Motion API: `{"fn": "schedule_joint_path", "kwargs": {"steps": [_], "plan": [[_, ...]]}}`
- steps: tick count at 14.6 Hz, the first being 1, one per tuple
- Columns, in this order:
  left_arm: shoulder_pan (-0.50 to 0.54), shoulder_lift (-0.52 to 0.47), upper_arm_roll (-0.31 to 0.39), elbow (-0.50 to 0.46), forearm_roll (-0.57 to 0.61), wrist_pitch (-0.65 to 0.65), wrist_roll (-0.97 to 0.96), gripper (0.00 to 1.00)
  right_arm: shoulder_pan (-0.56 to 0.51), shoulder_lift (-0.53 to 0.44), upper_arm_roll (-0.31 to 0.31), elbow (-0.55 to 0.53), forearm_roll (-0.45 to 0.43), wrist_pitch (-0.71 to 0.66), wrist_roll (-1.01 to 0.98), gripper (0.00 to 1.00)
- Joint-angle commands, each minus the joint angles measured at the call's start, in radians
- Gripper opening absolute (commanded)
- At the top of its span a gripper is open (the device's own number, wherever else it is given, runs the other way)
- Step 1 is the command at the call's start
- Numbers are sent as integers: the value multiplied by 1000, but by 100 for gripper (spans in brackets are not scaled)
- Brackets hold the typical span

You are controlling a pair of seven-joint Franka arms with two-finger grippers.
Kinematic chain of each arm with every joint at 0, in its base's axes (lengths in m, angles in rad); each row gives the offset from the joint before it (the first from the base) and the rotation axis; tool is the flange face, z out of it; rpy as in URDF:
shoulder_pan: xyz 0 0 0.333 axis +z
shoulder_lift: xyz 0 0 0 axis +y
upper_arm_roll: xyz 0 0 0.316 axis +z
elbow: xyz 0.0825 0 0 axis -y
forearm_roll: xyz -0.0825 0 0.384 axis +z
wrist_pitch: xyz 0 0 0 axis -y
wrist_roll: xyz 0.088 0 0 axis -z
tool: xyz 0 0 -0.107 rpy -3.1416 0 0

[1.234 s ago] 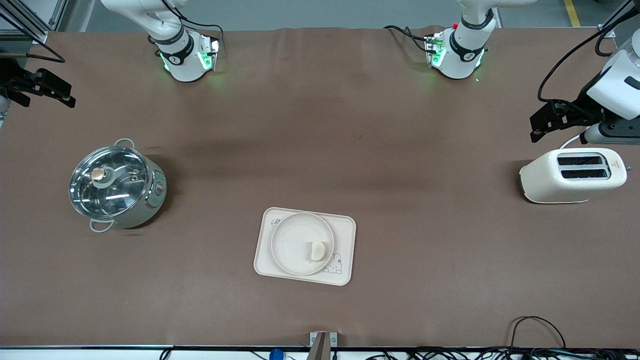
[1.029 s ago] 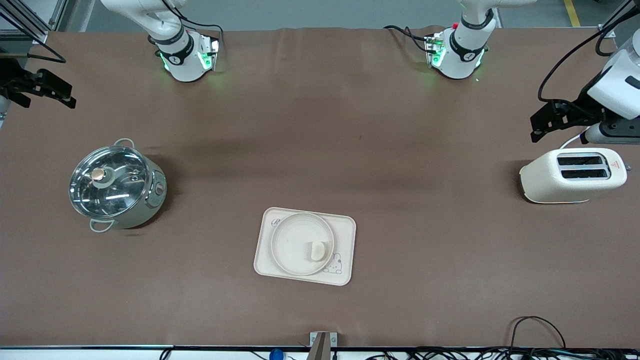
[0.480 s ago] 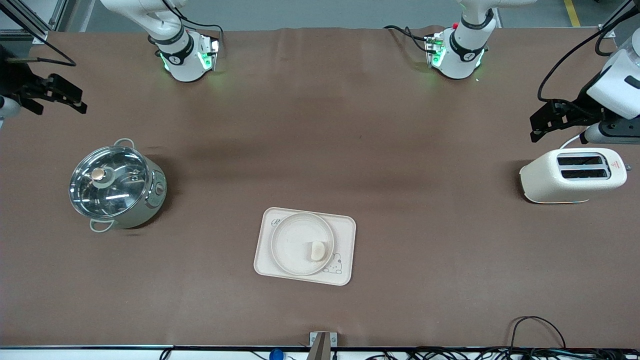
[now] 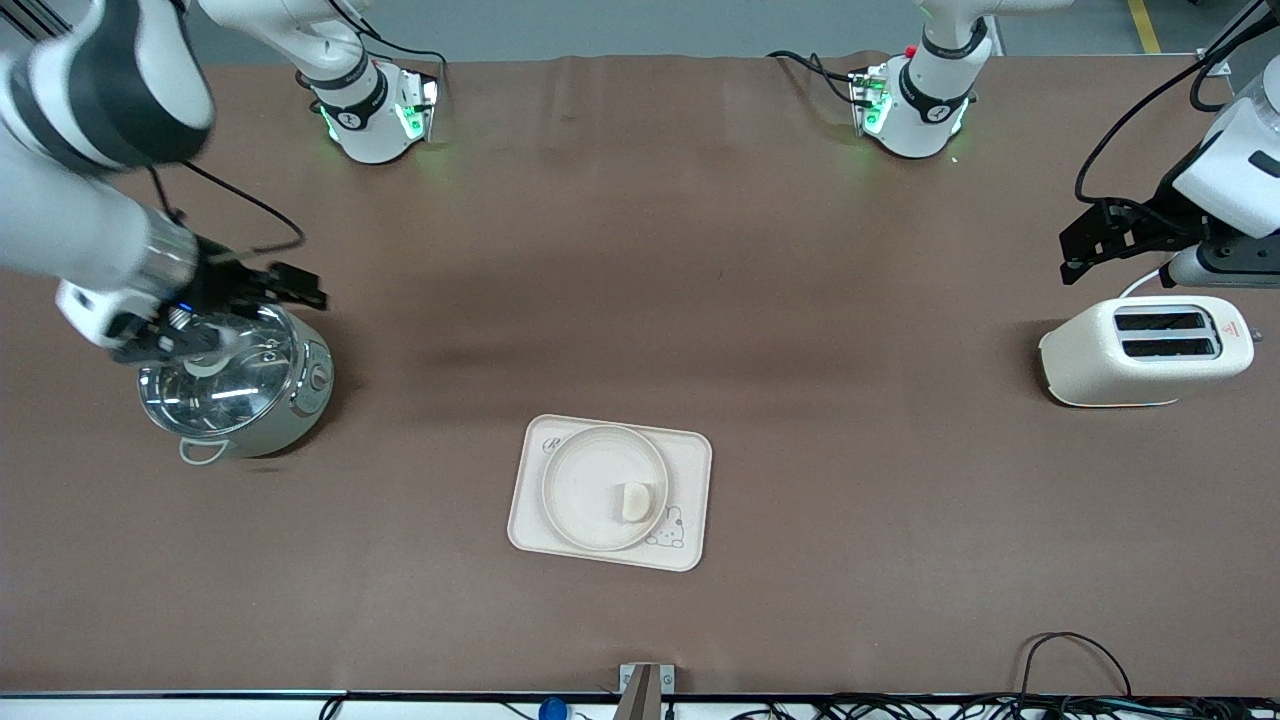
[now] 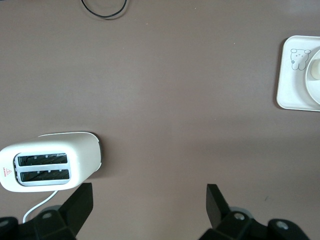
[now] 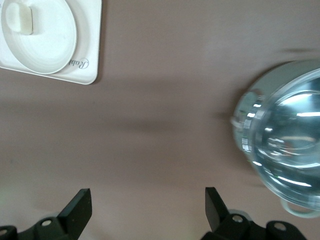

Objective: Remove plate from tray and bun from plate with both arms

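The tray (image 4: 609, 492) lay on the counter (image 4: 640, 300) about midway between the two arms' ends, nearer the front camera than either base. The plate (image 4: 604, 487) sat on it, crowded toward the end with the script, and the bun (image 4: 636, 501) rested on the plate at the rim nearest the bunny drawing. Nothing had been lifted off yet.

The right gripper (image 4: 235, 305) hung over the counter beside the lidded pot (image 4: 232, 375), its jaws spread wide and empty. The left gripper (image 4: 1110, 240) hung over the counter beside the toaster (image 4: 1146, 350), its jaws likewise wide and holding nothing.

Both sets of jaws stood well apart from the tray, which lay toward the middle of the counter and closer to the front camera than what either hovered over. The right gripper looked the nearer of the two, though height in the air makes that hard to judge. The tray's long axis ran from one arm's end toward the other, so the script end faced the right arm and the bun's side faced the left arm.
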Motion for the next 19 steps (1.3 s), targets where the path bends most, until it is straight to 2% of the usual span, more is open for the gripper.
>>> {"fn": "schedule_joint_path", "kwargs": {"steps": [1,4,6,11,17,19], "plan": [[2,-3,-5,9,19,-14,5,100,69,105,-7,23,93,83,81,100],[2,0,-3,8,21,-17,5,100,132,259,-7,56,244,247,89,100],[3,0,-5,8,21,-17,5,100,170,354,-7,93,299,370,112,100],[2,0,-3,8,19,-17,5,100,230,529,-7,236,344,459,233,100],[3,0,-3,8,21,-17,5,100,279,722,-5,355,345,674,264,89],[3,-1,-3,8,21,-22,5,100,292,776,-5,409,345,697,289,85]]}}
